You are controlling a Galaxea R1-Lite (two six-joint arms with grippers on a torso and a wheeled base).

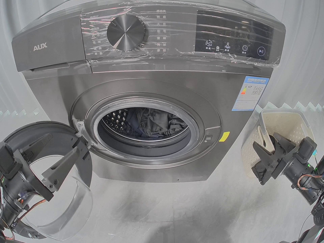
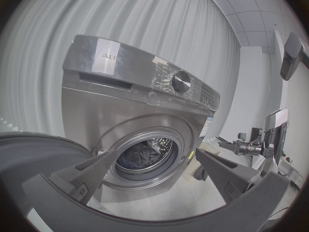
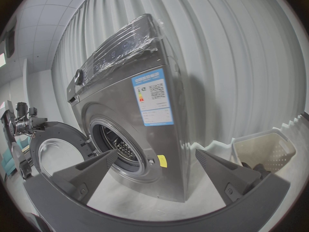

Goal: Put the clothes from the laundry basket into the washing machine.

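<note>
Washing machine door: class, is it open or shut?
Open. The door is swung out beside the washing machine, leaving the round opening uncovered, with dark clothes visible inside.

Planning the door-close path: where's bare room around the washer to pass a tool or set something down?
Free: floor before the washing machine, between the open door and the laundry basket; upper drum above the clothes. Crowded: left tool by the door, right tool at the basket's front.

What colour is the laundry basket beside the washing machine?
The laundry basket is cream white with perforated walls, clearest in the head view.
</note>
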